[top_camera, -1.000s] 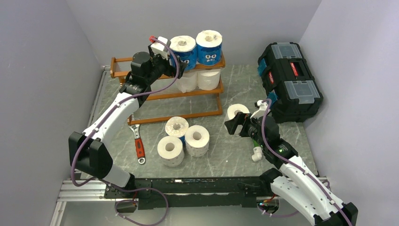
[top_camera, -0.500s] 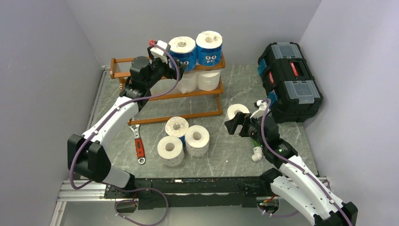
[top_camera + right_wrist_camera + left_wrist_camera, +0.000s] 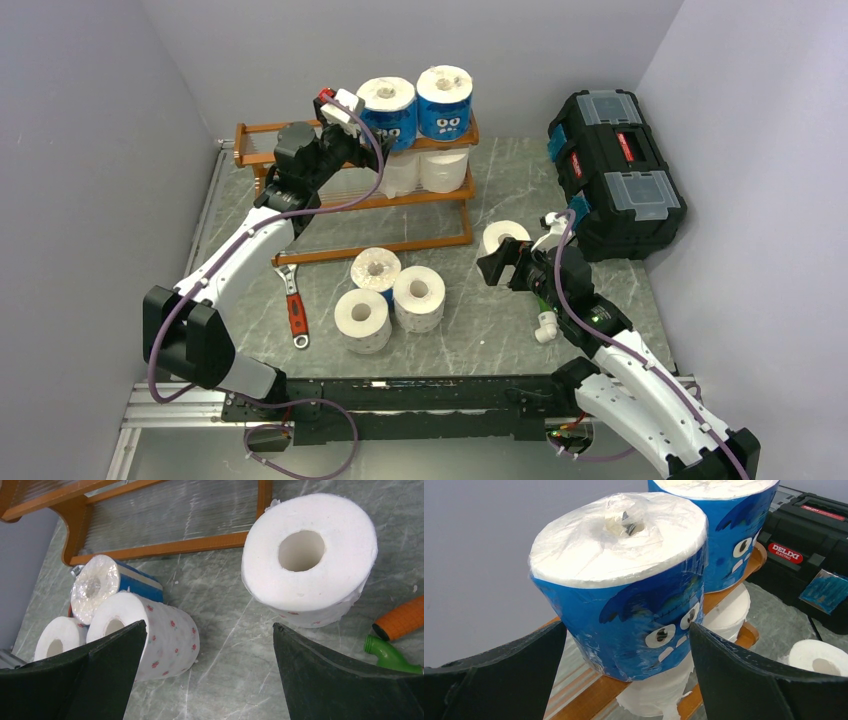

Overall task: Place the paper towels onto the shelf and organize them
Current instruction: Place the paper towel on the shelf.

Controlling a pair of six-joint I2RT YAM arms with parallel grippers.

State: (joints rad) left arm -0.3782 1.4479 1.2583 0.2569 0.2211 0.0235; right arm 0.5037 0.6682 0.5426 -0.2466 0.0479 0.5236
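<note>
You are roughly halfway, I judge. Four rolls stand on the shelf (image 3: pixel 420 243): two blue rolls (image 3: pixel 390 108) side by side at the right end of the top tier, and two white rolls (image 3: pixel 443 170) directly under them on the middle tier. I see none on the bottom tier. Your left hand (image 3: pixel 626 630) is spread wide on either side of the left blue one and grips nothing. Your right hand (image 3: pixel 210 630), equally wide and empty, hangs over the worktop (image 3: pixel 600 250) just beside a lone roll (image 3: pixel 506 238). A cluster (image 3: pixel 419 295) of three, one of them blue-wrapped, waits in front of the shelf, so four are left to place.
</note>
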